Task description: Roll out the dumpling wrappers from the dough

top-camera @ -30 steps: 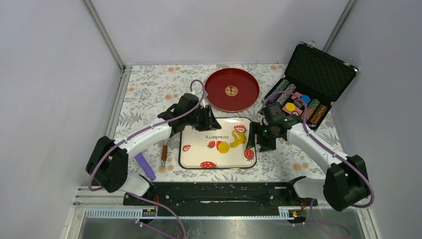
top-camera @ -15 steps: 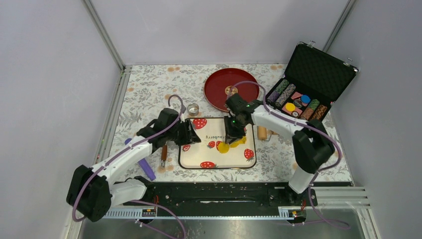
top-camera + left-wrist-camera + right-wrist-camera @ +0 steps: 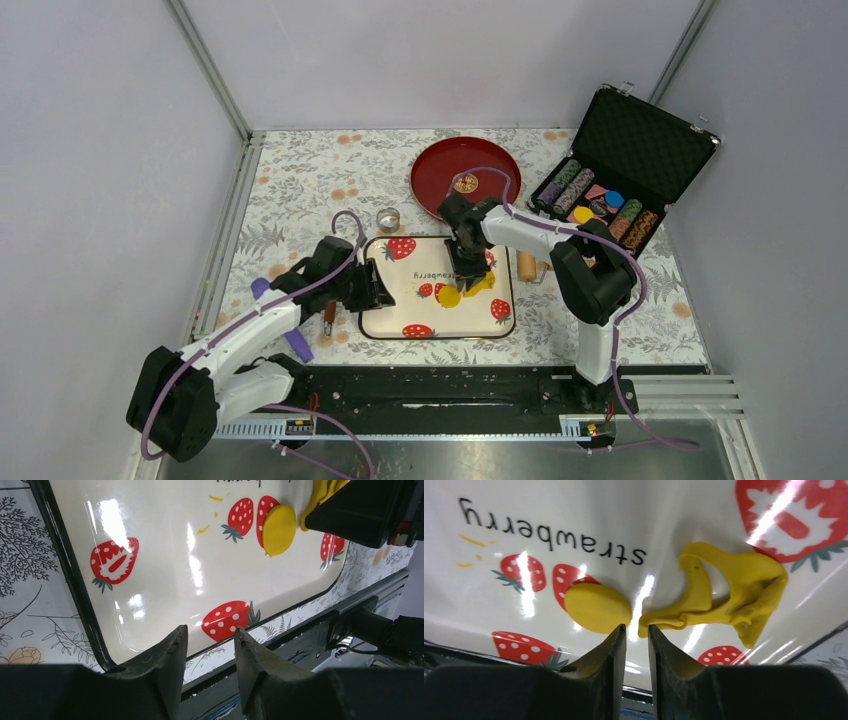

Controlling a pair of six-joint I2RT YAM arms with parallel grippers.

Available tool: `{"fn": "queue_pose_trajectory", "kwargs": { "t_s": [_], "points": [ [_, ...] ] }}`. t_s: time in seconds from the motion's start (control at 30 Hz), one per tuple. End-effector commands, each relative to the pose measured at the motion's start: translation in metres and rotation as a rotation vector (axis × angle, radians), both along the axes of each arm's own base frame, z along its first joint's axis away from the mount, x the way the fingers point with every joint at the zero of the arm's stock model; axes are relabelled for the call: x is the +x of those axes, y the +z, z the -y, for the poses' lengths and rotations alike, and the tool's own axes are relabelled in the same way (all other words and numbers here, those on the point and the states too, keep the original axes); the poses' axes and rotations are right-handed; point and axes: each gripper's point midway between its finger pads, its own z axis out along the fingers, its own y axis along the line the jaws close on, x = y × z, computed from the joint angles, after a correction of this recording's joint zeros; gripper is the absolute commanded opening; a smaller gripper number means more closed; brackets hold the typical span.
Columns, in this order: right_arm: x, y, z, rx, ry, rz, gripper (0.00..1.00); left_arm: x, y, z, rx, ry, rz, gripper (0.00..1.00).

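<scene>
A table (image 3: 300,180) under a flowered cloth carries a strawberry-print tray (image 3: 400,305) near the middle. Behind the tray sit a red plate (image 3: 430,170) and a small metal ring (image 3: 388,217). An open chip case (image 3: 640,150) stands at the right. A rolling pin (image 3: 526,266) lies just right of the tray, and a brown-handled tool (image 3: 328,318) and a purple piece (image 3: 293,338) lie to its left.

Right end effector (image 3: 636,630): two dark fingers (image 3: 599,665) set close together, a narrow gap between them, nothing gripped.

Tray (image 3: 574,510): glossy cream surface, red strawberry prints, the word "strawberry" reading upside down.

Dumpling wrapper (image 3: 597,607): one smooth, flat yellow oval, just beyond the left fingertip.

Dough (image 3: 734,597): ragged yellow folded strip to the wrapper's right, apart from it, its left end just above the right fingertip.
</scene>
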Motion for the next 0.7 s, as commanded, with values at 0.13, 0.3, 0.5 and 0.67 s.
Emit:
{"fn": "queue_pose_trajectory", "kwargs": {
  "t_s": [0.13, 0.3, 0.5, 0.67],
  "points": [
    [0.014, 0.009, 0.043, -0.206, 0.001, 0.079, 0.32, 0.004, -0.004, 0.0, -0.024, 0.015, 0.026, 0.39],
    [0.021, 0.014, 0.065, -0.282, -0.006, 0.109, 0.32, 0.002, -0.007, 0.0, -0.03, 0.019, 0.021, 0.4],
    [0.028, 0.016, 0.09, -0.365, -0.014, 0.126, 0.33, 0.001, -0.004, -0.001, -0.027, 0.02, 0.028, 0.4],
    [0.022, 0.021, 0.084, -0.298, -0.016, 0.117, 0.34, 0.0, -0.002, -0.006, -0.009, 0.029, 0.036, 0.41]
  ]
}}
